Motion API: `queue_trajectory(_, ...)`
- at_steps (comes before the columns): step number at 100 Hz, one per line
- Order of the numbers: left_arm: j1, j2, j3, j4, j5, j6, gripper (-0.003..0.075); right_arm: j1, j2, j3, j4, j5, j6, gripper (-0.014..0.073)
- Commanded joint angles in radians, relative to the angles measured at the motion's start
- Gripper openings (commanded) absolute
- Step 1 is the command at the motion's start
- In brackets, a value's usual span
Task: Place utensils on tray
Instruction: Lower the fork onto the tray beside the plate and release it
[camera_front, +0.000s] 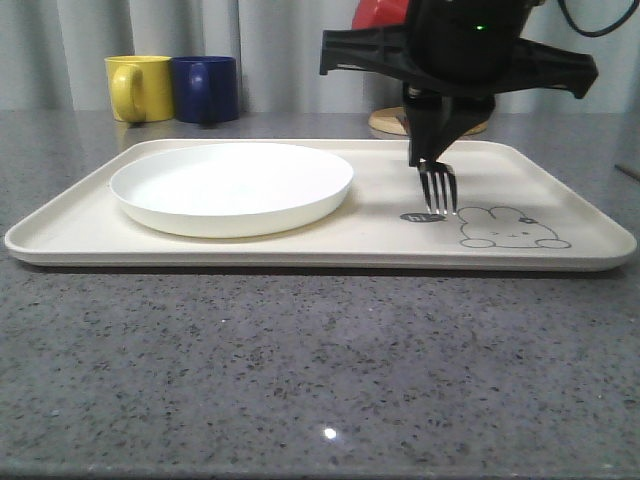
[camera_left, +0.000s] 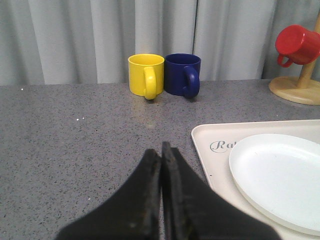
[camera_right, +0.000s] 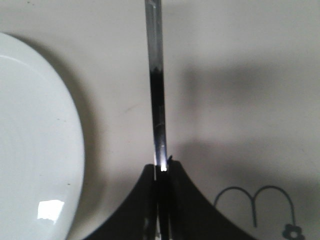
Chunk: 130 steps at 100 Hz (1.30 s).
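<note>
Right pincer (camera_front: 437, 165): clamped on the fork (camera_front: 438, 187), which hangs tines down over the tray's right half; in the right wrist view the black fingers (camera_right: 150, 200) pinch the slim shiny handle (camera_right: 156, 90).
Fork tines: at or just above the tray surface beside the rabbit drawing (camera_front: 512, 228); contact cannot be told.
Left pincer (camera_left: 161, 200): fingers pressed together with nothing between them, above the grey counter (camera_left: 75, 150) near the tray's corner.
Tray (camera_front: 300, 235): cream, low-rimmed, lying flat on the counter, script lettering (camera_left: 222, 145) at one corner.
Plate (camera_front: 232, 187): white, round, shallow, resting on the tray's left half, apart from the fork.
Mugs: yellow mug (camera_front: 140, 87) and blue mug (camera_front: 206, 88) touching side by side behind the tray; a red mug (camera_left: 297, 45) hangs on a wooden stand (camera_left: 300, 90).
</note>
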Motion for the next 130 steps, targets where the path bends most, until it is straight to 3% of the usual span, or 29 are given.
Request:
queue_trajectory(1,0.003,0.004,-0.027,-0.009,-0.078,-0.002,-0.0018,0.007,-0.018,-0.050,-0.017,-0.042,0.001,0.0034)
queue_trajectory(70,0.003,0.004,-0.027,-0.009,-0.078,-0.002,-0.0018,0.007,0.049,-0.056,0.004,-0.047,0.001,0.0043)
queue_trajectory(79,0.003,0.004,-0.027,-0.009,-0.078,-0.002,-0.0018,0.007,0.048,-0.056,0.004,-0.046,0.001,0.0094)
queue_trajectory(101,0.003,0.004,-0.027,-0.009,-0.078,-0.002,-0.0018,0.007,0.048,-0.056,0.004,-0.045,0.001,0.0365)
queue_trajectory(130,0.003,0.004,-0.027,-0.009,-0.078,-0.002,-0.0018,0.007,-0.014,-0.056,-0.017,0.008,-0.027,0.0383)
